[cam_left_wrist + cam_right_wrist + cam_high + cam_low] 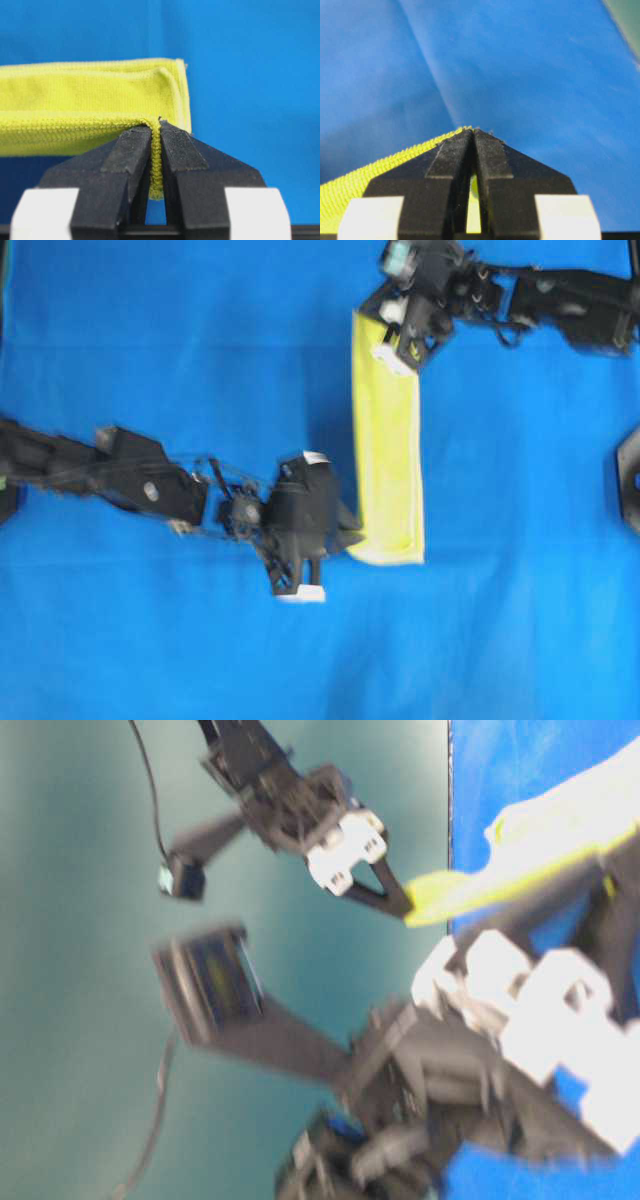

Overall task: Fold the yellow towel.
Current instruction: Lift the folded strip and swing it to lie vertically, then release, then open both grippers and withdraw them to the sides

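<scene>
Both claws pinched tight on the yellow towel (388, 440), and there's no writing you can read anywhere.

Your left claw (155, 131) grips the towel's near corner; your right claw (473, 134) clamps its far corner. The towel hangs as a narrow strip between them, its gripped edge held above the blue cloth (150, 340) covering the desk, nothing else near it.

The overhead camera is looking straight down; the table-level one is facing sideways, close in. Each wrist camera is peering past its fingertips, sharing the yellow towel (90, 105).
</scene>
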Robot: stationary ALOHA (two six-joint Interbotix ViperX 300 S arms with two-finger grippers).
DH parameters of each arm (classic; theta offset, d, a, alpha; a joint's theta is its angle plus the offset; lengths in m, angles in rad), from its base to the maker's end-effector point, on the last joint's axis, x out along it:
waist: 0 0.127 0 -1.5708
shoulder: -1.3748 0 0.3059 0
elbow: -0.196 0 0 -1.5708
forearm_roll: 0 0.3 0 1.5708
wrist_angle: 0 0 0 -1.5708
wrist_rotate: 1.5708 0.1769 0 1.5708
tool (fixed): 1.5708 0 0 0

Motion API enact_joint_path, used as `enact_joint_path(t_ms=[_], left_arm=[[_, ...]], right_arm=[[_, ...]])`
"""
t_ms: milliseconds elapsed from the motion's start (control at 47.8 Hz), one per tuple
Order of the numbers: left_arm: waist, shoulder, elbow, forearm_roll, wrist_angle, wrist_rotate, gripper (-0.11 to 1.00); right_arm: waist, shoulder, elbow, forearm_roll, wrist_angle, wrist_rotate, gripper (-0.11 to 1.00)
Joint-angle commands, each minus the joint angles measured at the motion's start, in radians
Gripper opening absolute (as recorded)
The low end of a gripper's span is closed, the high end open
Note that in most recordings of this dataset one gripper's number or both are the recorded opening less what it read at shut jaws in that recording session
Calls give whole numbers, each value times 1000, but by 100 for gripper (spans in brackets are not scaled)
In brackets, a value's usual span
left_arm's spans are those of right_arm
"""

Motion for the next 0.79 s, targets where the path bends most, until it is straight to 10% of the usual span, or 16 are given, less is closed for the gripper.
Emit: enact_joint_path(t_ms=[0, 502, 690, 774], left_arm=[[-34, -49, 28, 2, -25, -9, 4], [-28, -41, 40, 3, -26, -9, 7], [-28, -46, 41, 3, -23, -6, 44], [-29, -54, 40, 3, -11, -6, 59]], right_arm=[[2, 21, -63, 0, -12, -2, 2], [5, 48, -74, -5, -14, -3, 2], [3, 41, -67, -5, -12, -6, 4], [0, 34, -60, -9, -14, -15, 28]])
